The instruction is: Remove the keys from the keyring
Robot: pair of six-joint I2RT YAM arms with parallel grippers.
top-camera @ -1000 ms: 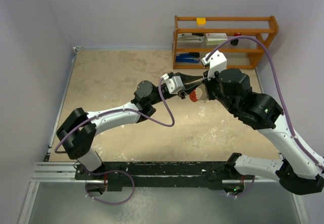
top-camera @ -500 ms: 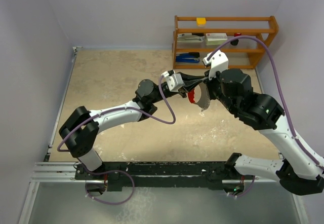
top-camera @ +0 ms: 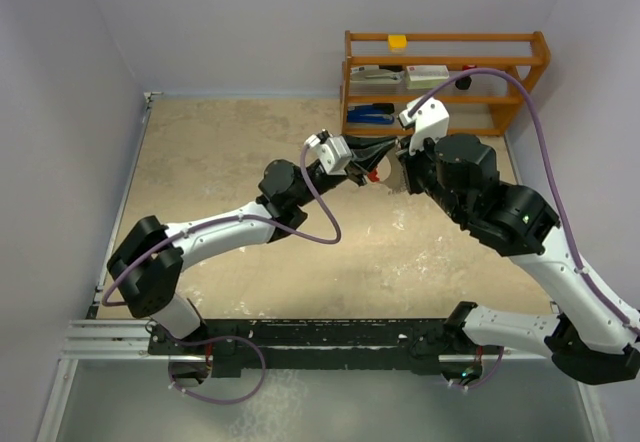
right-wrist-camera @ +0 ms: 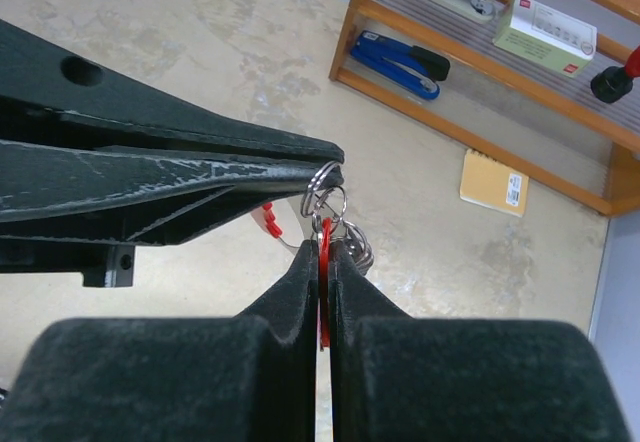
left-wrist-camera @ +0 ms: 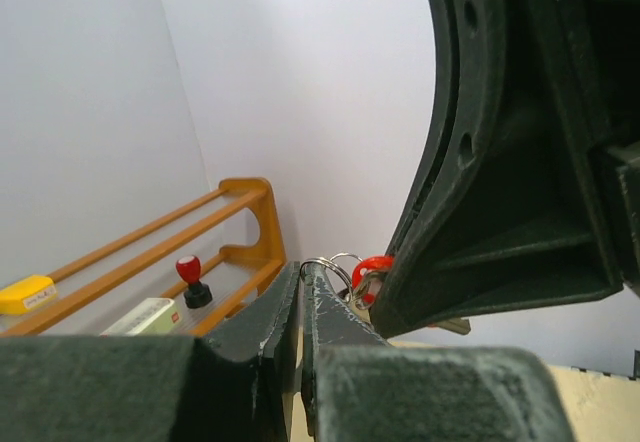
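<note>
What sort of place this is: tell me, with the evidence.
Probably a lab robot test cell: tan tabletop boxed in by bare pale walls, left arm and right arm bolted at its near edge, wooden rack holding a blue stapler.

no legible text, small white cardboard box [right-wrist-camera: 545, 27] on orange wooden shelf [right-wrist-camera: 349, 22], print too fine, flat tan pad [right-wrist-camera: 485, 180], sticker blurred

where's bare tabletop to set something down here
Free: the left half of the table, from the left wall to the left arm; also the near middle, between it and the right arm. Crowded: before the rack, where both jaws clamp the keyring.
</note>
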